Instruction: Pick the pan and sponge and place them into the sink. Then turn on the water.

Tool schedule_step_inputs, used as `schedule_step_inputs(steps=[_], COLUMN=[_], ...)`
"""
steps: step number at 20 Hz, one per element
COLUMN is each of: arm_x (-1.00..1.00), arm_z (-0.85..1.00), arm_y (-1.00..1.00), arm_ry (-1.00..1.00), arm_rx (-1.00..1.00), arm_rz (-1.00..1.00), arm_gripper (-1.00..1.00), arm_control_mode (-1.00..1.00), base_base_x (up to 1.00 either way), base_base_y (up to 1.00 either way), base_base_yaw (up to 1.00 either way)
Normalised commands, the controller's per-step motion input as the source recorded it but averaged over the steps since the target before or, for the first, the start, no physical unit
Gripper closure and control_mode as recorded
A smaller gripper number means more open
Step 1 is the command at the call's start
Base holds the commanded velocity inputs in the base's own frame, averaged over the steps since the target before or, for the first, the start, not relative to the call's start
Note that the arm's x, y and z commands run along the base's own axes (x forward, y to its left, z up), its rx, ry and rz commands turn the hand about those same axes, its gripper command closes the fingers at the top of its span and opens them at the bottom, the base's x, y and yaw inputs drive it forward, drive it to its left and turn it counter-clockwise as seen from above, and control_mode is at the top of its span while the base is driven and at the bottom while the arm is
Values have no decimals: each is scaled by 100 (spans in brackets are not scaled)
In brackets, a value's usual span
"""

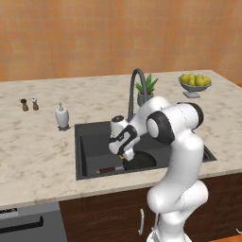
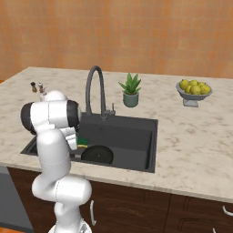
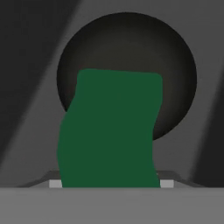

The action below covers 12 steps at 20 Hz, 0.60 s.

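Observation:
The black pan (image 1: 140, 162) lies in the dark grey sink (image 1: 90, 137), its brown handle (image 1: 108, 169) pointing left. From the right base view the pan (image 2: 97, 155) sits at the front middle of the sink (image 2: 136, 132). My gripper (image 1: 125, 156) hangs low inside the basin just above the pan, shut on the sponge (image 2: 82, 142). In the hand view the green sponge (image 3: 109, 131) covers the fingertips, with the pan (image 3: 175, 65) beneath it. The arched faucet (image 1: 134, 90) stands behind the basin; no water stream is in view.
A white soap dispenser (image 1: 61, 116) stands left of the sink, with two small shakers (image 1: 29, 104) farther left. Behind the sink is a potted plant (image 2: 130, 91). A bowl of lemons (image 2: 195, 91) sits on the counter at the right.

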Motion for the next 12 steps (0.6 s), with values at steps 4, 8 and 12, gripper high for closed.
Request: schedule_step_inputs(steps=[4, 8, 12], arm_x=[19, 29, 32], arm_z=[-52, -43, -41], arm_y=[-37, -1, 0], arm_ry=[0, 0, 0], arm_rx=[0, 0, 0], arm_rz=[-21, -7, -4], arm_gripper=[100, 100, 100], arm_control_mode=[-100, -100, -100], base_base_x=[0, 0, 0], base_base_y=[0, 0, 0], base_base_yaw=[0, 0, 0])
